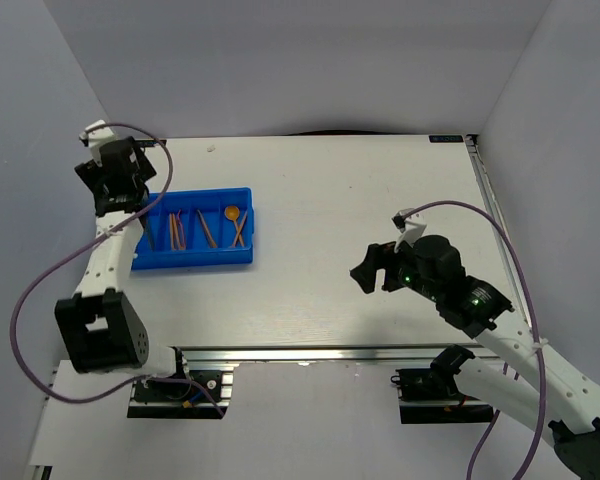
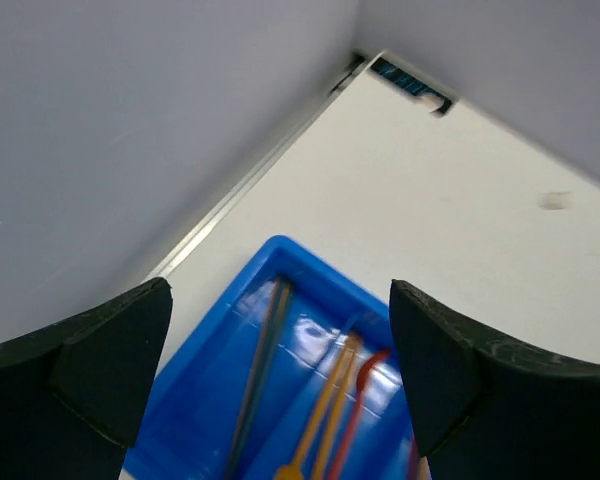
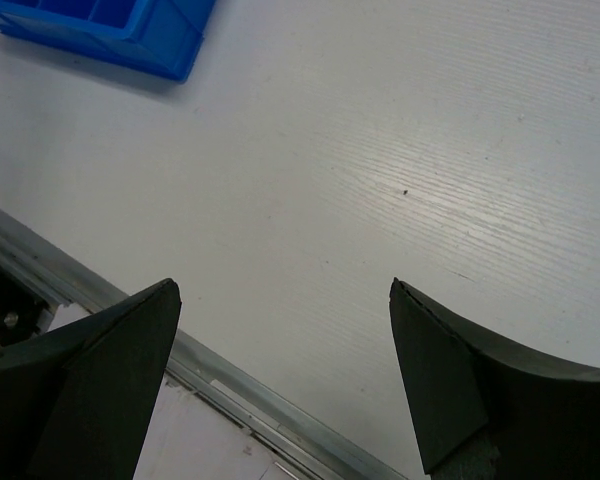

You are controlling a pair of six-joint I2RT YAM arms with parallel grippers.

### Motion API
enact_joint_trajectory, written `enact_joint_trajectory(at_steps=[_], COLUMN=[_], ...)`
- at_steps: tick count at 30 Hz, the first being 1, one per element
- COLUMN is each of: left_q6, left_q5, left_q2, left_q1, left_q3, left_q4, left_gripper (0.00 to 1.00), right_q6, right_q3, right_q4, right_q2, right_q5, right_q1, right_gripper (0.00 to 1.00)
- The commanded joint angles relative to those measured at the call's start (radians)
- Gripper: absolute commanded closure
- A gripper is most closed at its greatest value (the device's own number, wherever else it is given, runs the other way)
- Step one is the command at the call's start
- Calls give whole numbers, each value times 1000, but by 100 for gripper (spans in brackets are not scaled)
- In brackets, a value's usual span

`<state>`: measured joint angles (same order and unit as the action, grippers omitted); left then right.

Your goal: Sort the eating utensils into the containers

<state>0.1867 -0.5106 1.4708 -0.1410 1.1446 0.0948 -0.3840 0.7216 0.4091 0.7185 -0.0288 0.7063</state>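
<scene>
Every utensil (image 1: 207, 228) in sight lies in the tray (image 1: 195, 262), long axes running near to far, just below the left fingers (image 2: 100, 360) (spread wide, empty). The right fingers (image 3: 100, 370), equally wide and empty, hover over the tabletop (image 1: 360, 200), well apart.

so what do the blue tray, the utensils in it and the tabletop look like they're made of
Blue tray: likely moulded plastic, glossy; light glints on its floor.
Utensils: probably plastic too, thin with flat solid colours.
Tabletop: white, matte, fine grain lines, perhaps laminate or painted wood.
</scene>
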Motion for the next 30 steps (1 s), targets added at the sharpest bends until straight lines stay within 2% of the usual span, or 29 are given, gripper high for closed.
enact_joint_trajectory(at_steps=[1,2,6,8,13,15,20,26,30], left_q6=[141,151,135,114,117,129,154,151,152], left_q5=[113,160,195,204,262,277,251,285,322], left_q2=[-156,-182,-364,-501,-839,-920,-993,-1024,-1032], left_q1=[-2,1,12,12,12,17,38,72,81], left_q3=[107,96,-29,-95,-169,-184,-204,-217,-230], left_q4=[340,379,489,539,646,677,801,787,781], left_gripper=[2,2,2,2,2,2,2,2,2], right_q6=[5,-7,-24,-23,-1,8,26,63,65], right_q3=[27,45,105,133,164,153,84,61,59], right_q4=[11,31,135,190,252,282,287,246,234], right_q2=[21,28,22,12,-27,-47,-152,-269,-277], right_q5=[-127,-231,-459,-518,-536,-556,-565,-516,-502], right_q1=[-7,-7,-5,-5,-5,-5,-5,-5,-5], right_gripper=[11,11,11,11,11,11,11,10,10])
